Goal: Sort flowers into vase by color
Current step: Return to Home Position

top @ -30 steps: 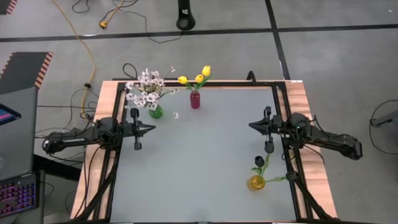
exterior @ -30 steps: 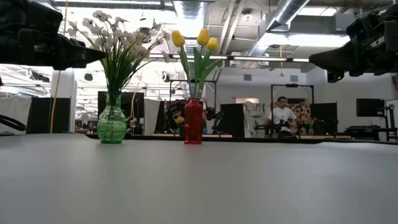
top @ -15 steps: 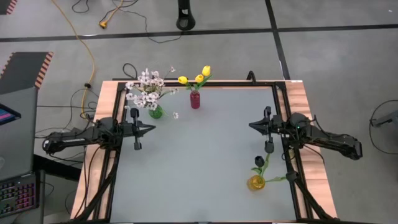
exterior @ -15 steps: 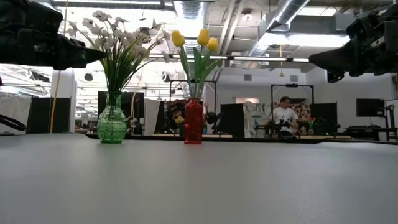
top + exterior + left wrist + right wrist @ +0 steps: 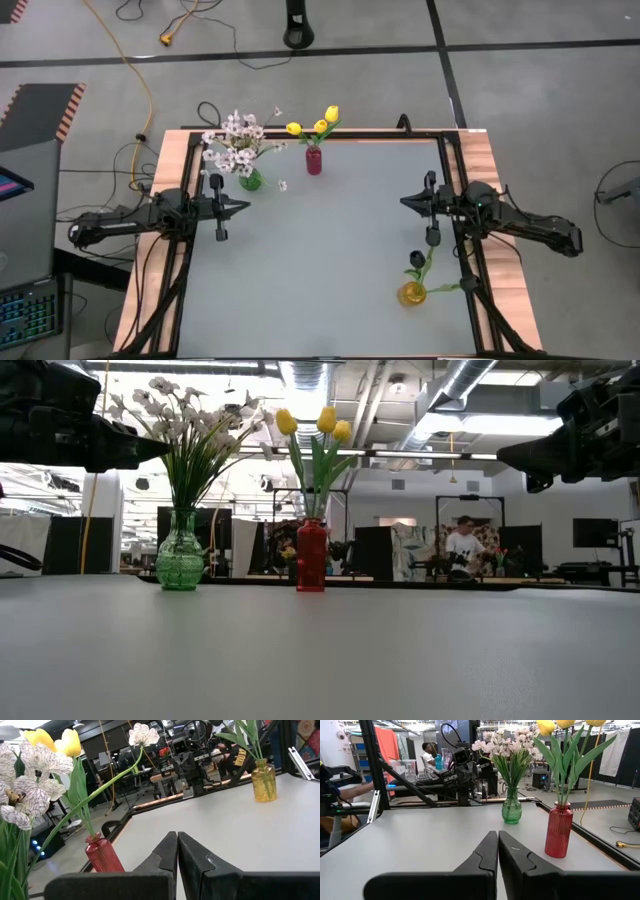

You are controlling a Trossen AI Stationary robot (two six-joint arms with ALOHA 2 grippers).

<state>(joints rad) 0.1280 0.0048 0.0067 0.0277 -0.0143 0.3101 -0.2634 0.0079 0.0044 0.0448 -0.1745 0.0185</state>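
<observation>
White blossom sprays (image 5: 232, 140) in a green glass vase (image 5: 250, 181) and yellow tulips (image 5: 318, 124) in a red ribbed vase (image 5: 314, 162) stand at the grey surface's (image 5: 330, 260) far edge. A dark tulip (image 5: 414, 259) leans in an amber glass vase (image 5: 411, 294) below the right end effector (image 5: 404, 201). It faces the left end effector (image 5: 244, 207) across the surface, both clenched on nothing.

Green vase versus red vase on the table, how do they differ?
The green vase is round-bellied; the red vase is a slim cylinder. The green vase holds white blossom sprays; the red vase holds three yellow tulips. Both stand upright near the far edge of the table, apart from the left gripper and right gripper, both shut.
</observation>
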